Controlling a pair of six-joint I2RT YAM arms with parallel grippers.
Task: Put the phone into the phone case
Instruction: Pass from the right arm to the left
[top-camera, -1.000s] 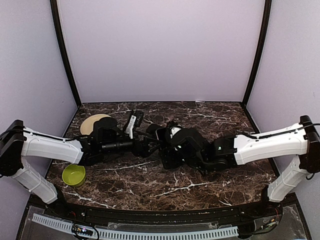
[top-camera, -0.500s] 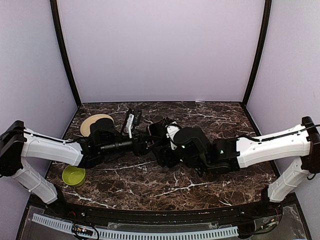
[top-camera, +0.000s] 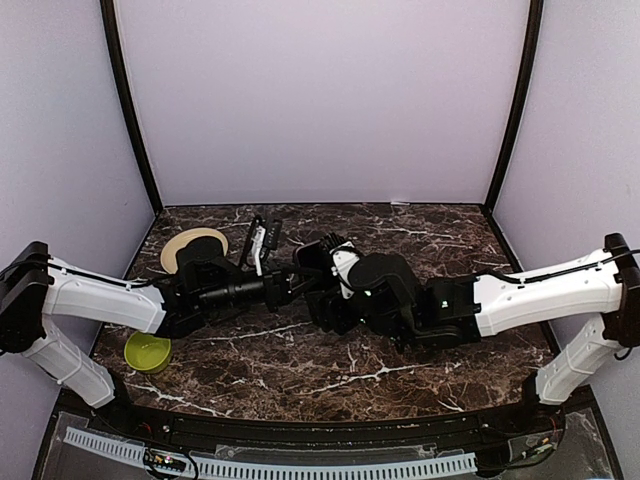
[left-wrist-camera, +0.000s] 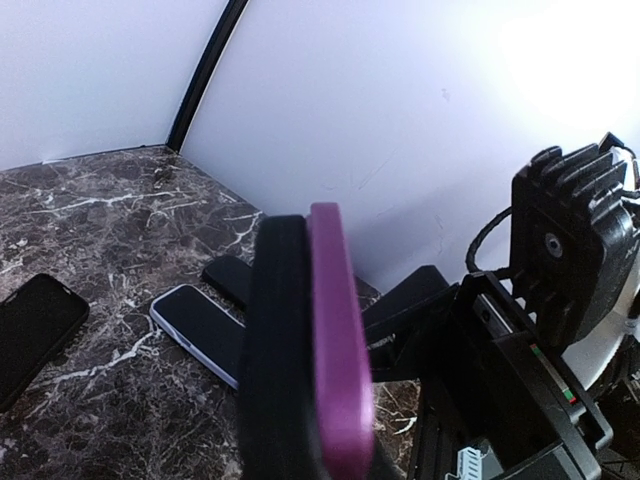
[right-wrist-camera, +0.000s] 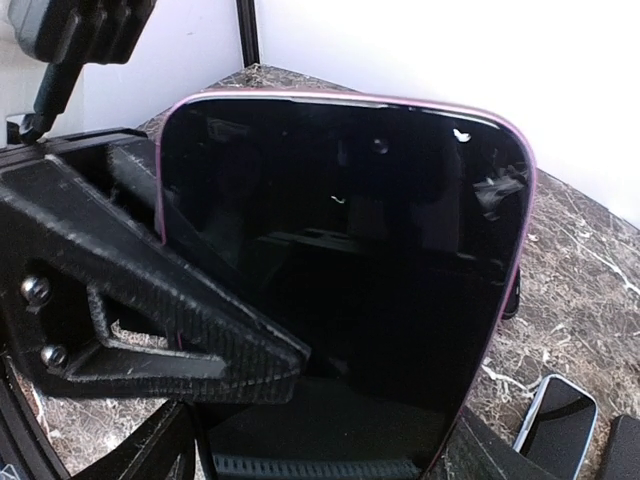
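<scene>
In the right wrist view the phone (right-wrist-camera: 350, 250), with its black screen, sits inside the rim of the purple phone case (right-wrist-camera: 518, 240). My right gripper (right-wrist-camera: 320, 445) holds the pair across its width and lifts it off the table. A black finger (right-wrist-camera: 190, 330) of the left gripper lies flat on the screen's left side. Seen edge-on in the left wrist view, the purple case (left-wrist-camera: 340, 360) stands pressed against that dark finger (left-wrist-camera: 275, 350). From above, the left gripper (top-camera: 298, 283) and the right gripper (top-camera: 322, 262) meet mid-table, and the phone is mostly hidden between them.
A white-rimmed phone (left-wrist-camera: 195, 330) and a black phone (left-wrist-camera: 30, 330) lie on the marble beyond the grippers. A tan plate (top-camera: 190, 245) sits back left and a green bowl (top-camera: 147, 351) near left. Another small device (top-camera: 258, 240) lies behind the right arm.
The left gripper's jaws have closed from wide open onto the phone and case. The right gripper has shifted slightly left and turned with the phone.
</scene>
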